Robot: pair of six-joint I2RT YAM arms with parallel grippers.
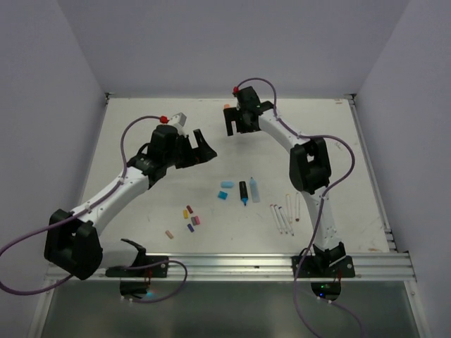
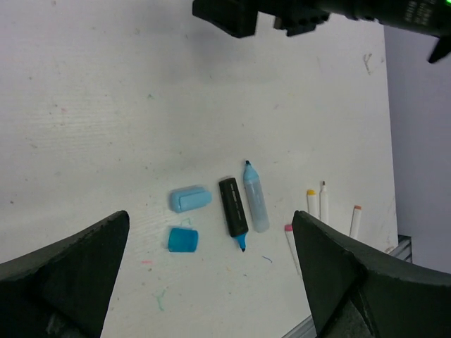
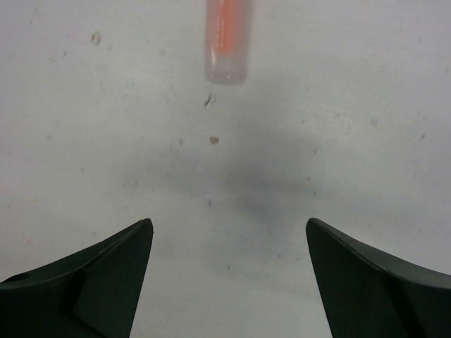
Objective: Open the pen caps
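Note:
Two blue marker caps, one light blue [image 2: 190, 198] and one deeper blue [image 2: 183, 239], lie loose on the table beside a black marker [image 2: 234, 206] and a light blue marker [image 2: 256, 201], both with bare tips. Small coloured pen caps [image 1: 190, 218] are scattered left of them. Thin white pens [image 1: 287, 210] lie to the right. My left gripper [image 2: 210, 215] hangs open above the blue caps, holding nothing. My right gripper [image 3: 229, 221] is open at the far side of the table. An orange marker piece [image 3: 227, 39] lies just beyond its fingers; cap or body, I cannot tell.
The right arm [image 2: 303, 14] crosses the top of the left wrist view. A metal rail [image 1: 282, 264] runs along the table's near edge. White walls close the table at the back and both sides.

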